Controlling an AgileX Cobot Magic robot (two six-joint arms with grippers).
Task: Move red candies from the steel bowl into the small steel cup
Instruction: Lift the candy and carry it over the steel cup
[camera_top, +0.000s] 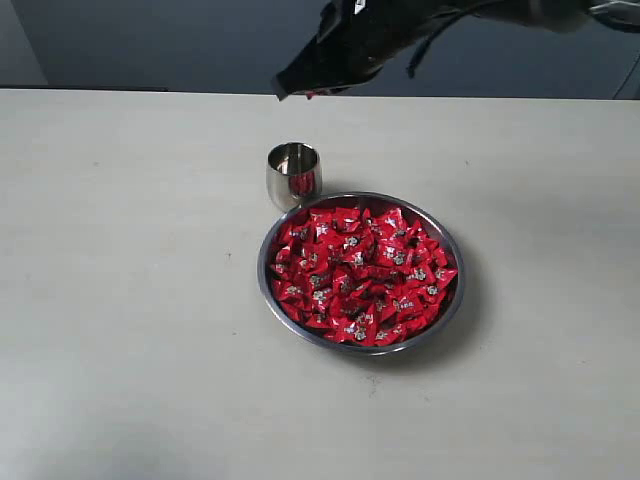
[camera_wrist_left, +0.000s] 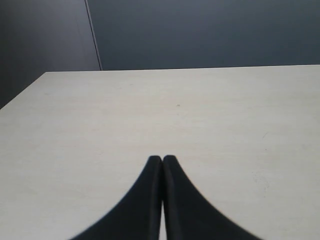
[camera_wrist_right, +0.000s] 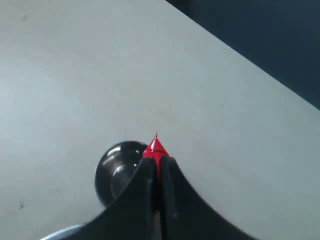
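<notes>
The steel bowl (camera_top: 446, 243) sits mid-table, heaped with red candies (camera_top: 360, 272). The small steel cup (camera_top: 294, 174) stands just behind its left rim; in the right wrist view the cup (camera_wrist_right: 116, 169) shows as a dark round mouth. My right gripper (camera_top: 290, 92) hangs high above and slightly behind the cup, shut on one red candy (camera_wrist_right: 155, 148) whose tip pokes out past the fingertips (camera_wrist_right: 147, 167). In that view the right gripper (camera_wrist_right: 158, 162) sits beside the cup's mouth. My left gripper (camera_wrist_left: 162, 159) is shut, empty, over bare table; it does not show in the exterior view.
The pale table (camera_top: 120, 300) stretches wide on both sides of the bowl. A dark wall (camera_top: 150, 40) runs behind the far edge. A sliver of the bowl's rim (camera_wrist_right: 60, 232) shows in the right wrist view.
</notes>
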